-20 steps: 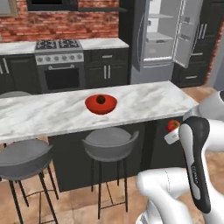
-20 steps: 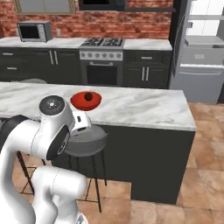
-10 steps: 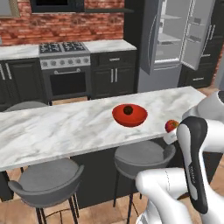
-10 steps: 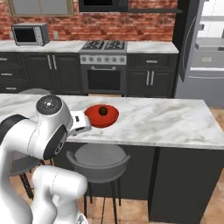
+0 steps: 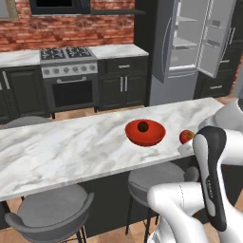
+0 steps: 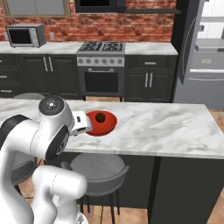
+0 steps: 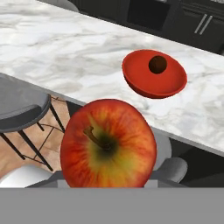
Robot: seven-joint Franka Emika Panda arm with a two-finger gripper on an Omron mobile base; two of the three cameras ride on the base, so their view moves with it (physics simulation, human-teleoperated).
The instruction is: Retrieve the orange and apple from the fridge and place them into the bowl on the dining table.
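Note:
My gripper (image 5: pixel 186 143) is shut on the apple (image 7: pixel 108 144), a red and yellow fruit with its stem facing the hand camera. In the left base view the apple (image 5: pixel 186 136) hangs at the near edge of the dining table (image 5: pixel 71 152), just right of the bowl (image 5: pixel 145 132). The glossy red bowl (image 7: pixel 154 74) holds a small dark brownish ball (image 7: pixel 157 64), which I take for the orange. From the right base view the hand (image 6: pixel 81 123) sits just left of the bowl (image 6: pixel 102 123). Behind the table the fridge (image 5: pixel 190 42) stands with its doors open.
Round grey stools (image 5: pixel 52 209) (image 5: pixel 156 178) stand under the table's near side, with another (image 6: pixel 96 170) in the right base view. A stove (image 5: pixel 66 54) and black cabinets line the back wall, with a microwave (image 6: pixel 25 35) on the counter.
The base has driven along the table, so the whole scene has shifted and the bowl now lies close beside the hand. The apple has stayed in the gripper.

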